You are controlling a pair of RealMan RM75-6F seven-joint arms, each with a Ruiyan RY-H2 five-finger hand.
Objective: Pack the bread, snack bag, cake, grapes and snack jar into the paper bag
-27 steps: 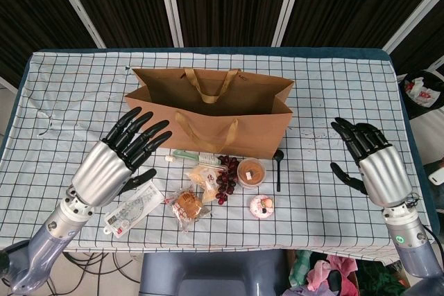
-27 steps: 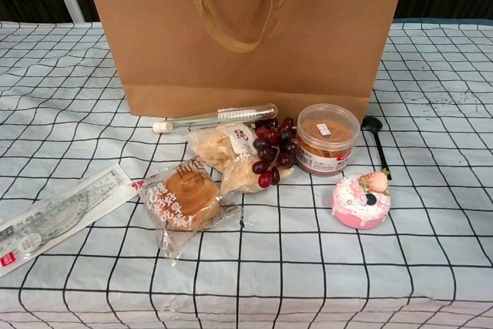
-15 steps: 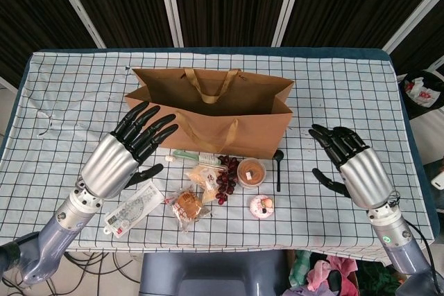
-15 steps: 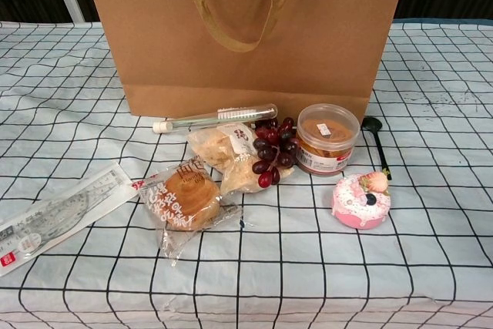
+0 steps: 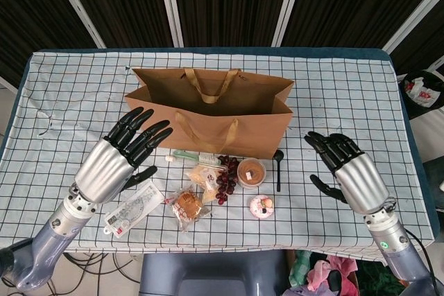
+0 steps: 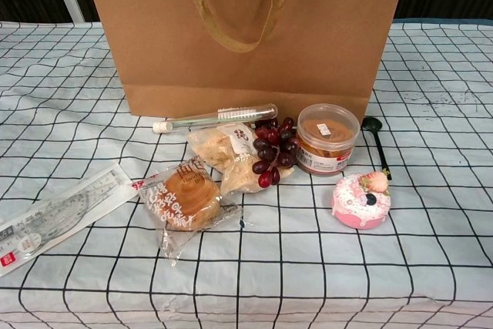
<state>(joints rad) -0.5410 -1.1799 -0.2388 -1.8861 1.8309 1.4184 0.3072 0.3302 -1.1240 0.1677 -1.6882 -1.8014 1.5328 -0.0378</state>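
Note:
The brown paper bag [image 5: 208, 105] [image 6: 246, 28] stands upright and open mid-table. In front of it lie the wrapped bread [image 5: 187, 206] [image 6: 183, 199], the snack bag [image 5: 205, 177] [image 6: 223, 156], the dark grapes [image 5: 225, 179] [image 6: 271, 152], the clear snack jar [image 5: 250, 172] [image 6: 327, 138] and the pink cake [image 5: 261, 206] [image 6: 360, 199]. My left hand [image 5: 125, 154] hovers left of the items, open with fingers spread. Right of them hovers my right hand [image 5: 347, 171], likewise open and empty. Neither hand appears in the chest view.
A toothbrush tube [image 5: 191, 157] [image 6: 216, 117] lies against the bag's base. A black spoon [image 5: 277, 168] [image 6: 377, 144] is right of the jar. A packaged ruler set [image 5: 132, 209] [image 6: 54, 217] lies at the left. The checked tablecloth [image 5: 333, 95] covers the table.
My right hand has moved left, toward the items. My left hand has barely moved. The objects have not moved.

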